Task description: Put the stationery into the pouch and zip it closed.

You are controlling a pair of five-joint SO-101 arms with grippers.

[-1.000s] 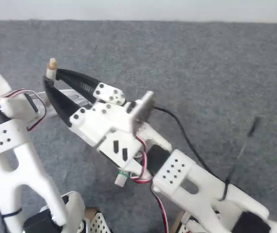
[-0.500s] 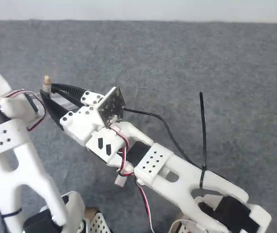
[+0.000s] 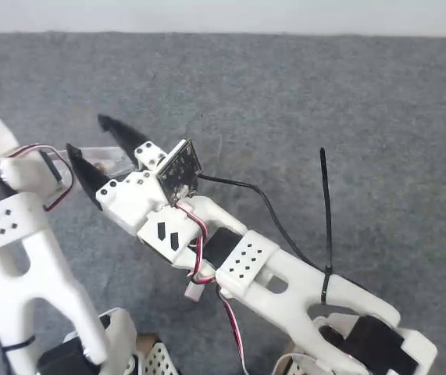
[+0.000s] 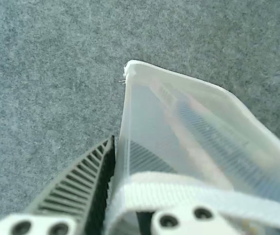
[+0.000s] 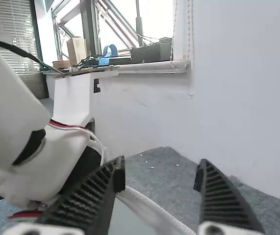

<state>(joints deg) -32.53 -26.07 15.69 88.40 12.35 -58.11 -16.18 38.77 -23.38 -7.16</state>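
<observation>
In the left wrist view a translucent white mesh pouch (image 4: pixel 189 127) hangs above the grey carpet, with my left gripper (image 4: pixel 130 181) shut on its webbing edge. A long pale pinkish piece of stationery (image 4: pixel 191 142) shows through the mesh inside it. In the high view my right gripper (image 3: pixel 84 133) stands open, its black fingers either side of the pouch's top (image 3: pixel 105 158), beside the left arm (image 3: pixel 12 211). The right gripper (image 5: pixel 162 164) holds nothing, and the pouch's white rim (image 5: pixel 149 210) runs below and between the fingers.
Grey carpet (image 3: pixel 324 101) covers the table out to a pale wall at the back. A black cable (image 3: pixel 269 211) and an upright black tie (image 3: pixel 326 203) run along the right arm. The left arm's white body (image 5: pixel 22 142) sits close beside the right gripper.
The right gripper carried a beige-tipped piece leftwards and down to the pouch. Now it has opened and the piece is gone from between its fingers.
</observation>
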